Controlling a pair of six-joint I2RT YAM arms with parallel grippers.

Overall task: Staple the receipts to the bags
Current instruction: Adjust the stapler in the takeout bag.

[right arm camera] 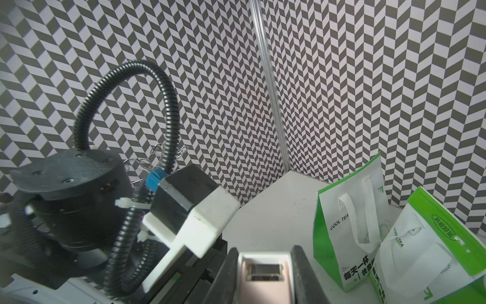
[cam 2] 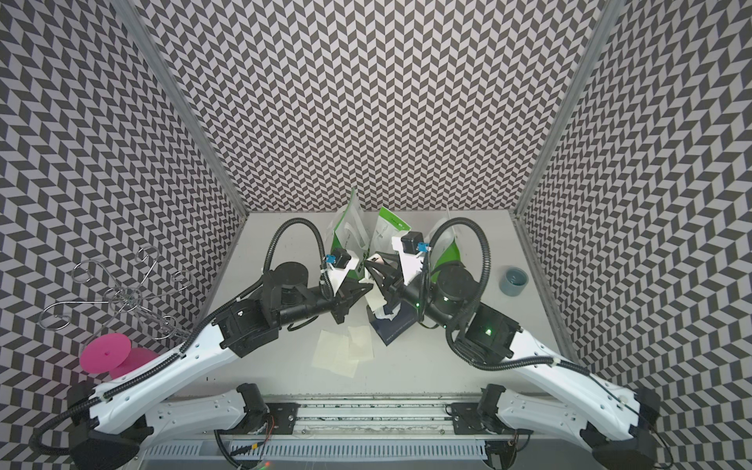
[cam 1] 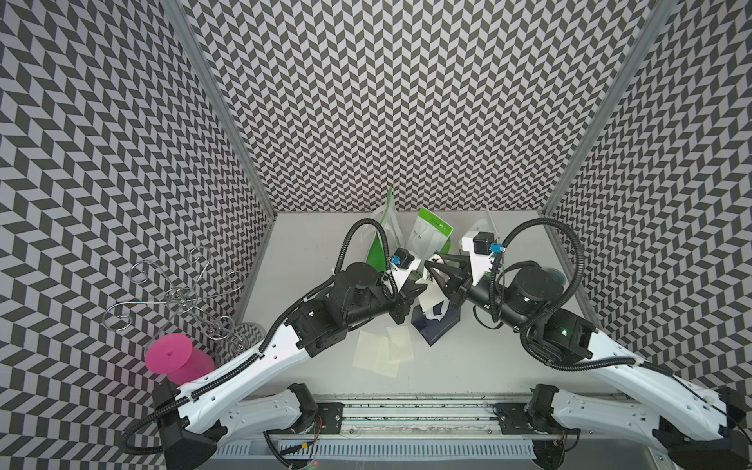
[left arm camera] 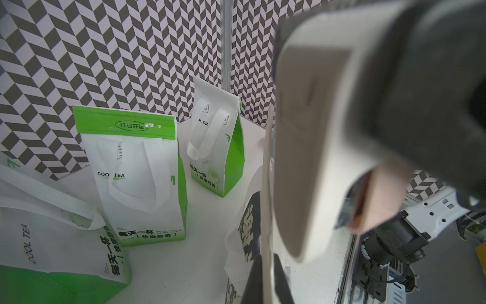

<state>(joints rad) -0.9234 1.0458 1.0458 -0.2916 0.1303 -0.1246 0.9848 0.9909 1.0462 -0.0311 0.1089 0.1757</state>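
I reckon this is the stapling step, with the navy bag [cam 1: 437, 331] at mid-bench [cam 1: 488, 366]. My left tool [left arm camera: 267, 279] is pinched tight on a receipt [left arm camera: 267, 184] against the bag. The right tool [right arm camera: 264, 273] is clamped on the stapler [left arm camera: 315, 147]. Next I need its mouth over both layers, then a squeeze.

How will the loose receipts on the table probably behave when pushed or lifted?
The receipts look paper-thin, so they would likely flop if lifted by one edge. They overlap, so pushing one may drag the others. Lying flat on the smooth table, they probably slide easily.
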